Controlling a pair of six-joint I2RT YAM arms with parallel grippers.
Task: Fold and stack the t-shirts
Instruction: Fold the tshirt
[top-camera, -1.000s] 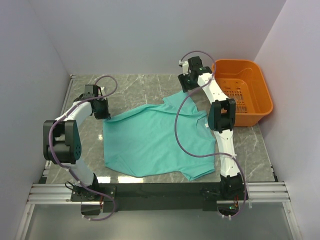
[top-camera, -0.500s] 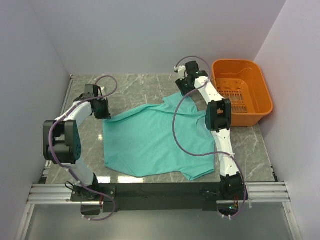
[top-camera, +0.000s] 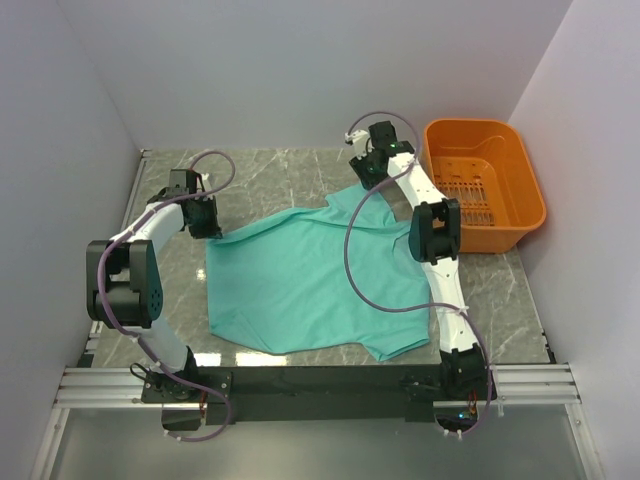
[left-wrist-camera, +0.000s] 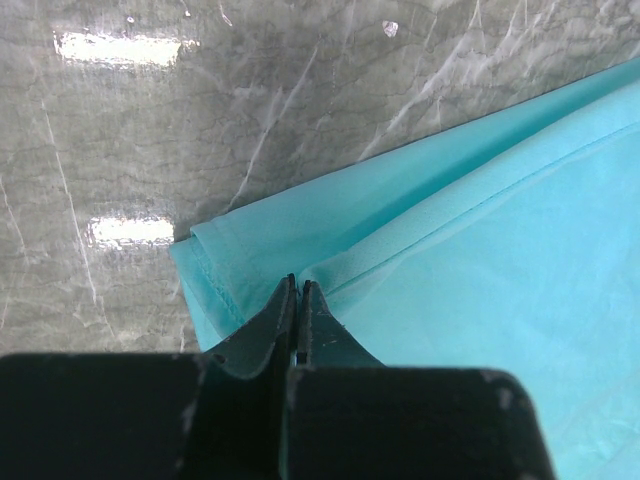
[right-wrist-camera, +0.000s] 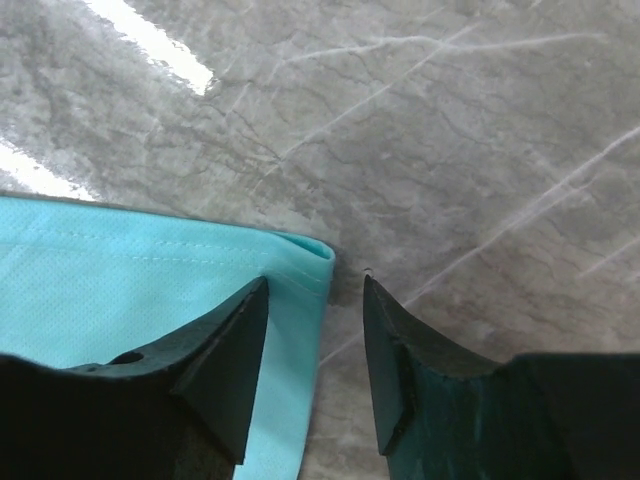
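A grey marble table (top-camera: 280, 170) fills the middle of the top view, with plain pale walls on three sides. On it lies one teal t-shirt (top-camera: 300, 290), spread open and mostly flat. It covers the centre of the table, from near the front edge up towards the far side. One short sleeve lies at the front right, near the base of the right arm (top-camera: 445, 290), and one corner stretches out to the left side. An orange plastic basket (top-camera: 530, 190) stands at the far right corner of the table, beside the t-shirt but not touching it. The left arm (top-camera: 125, 285) bends around the left side of the table and reaches to the left corner of the cloth. The right arm reaches over the right part of the t-shirt to its far edge. A purple cable (top-camera: 350, 260) from this arm hangs in a loop above the cloth. The left gripper (left-wrist-camera: 298, 295) has its two fingers pressed together, and a thin fold of the t-shirt's hem is pinched between the tips. The right gripper (right-wrist-camera: 315, 285) is open with a moderate gap and holds nothing. It hangs over a hemmed corner of the t-shirt, one finger above the cloth and the other above bare marble. I cannot tell if the fingers touch the cloth.
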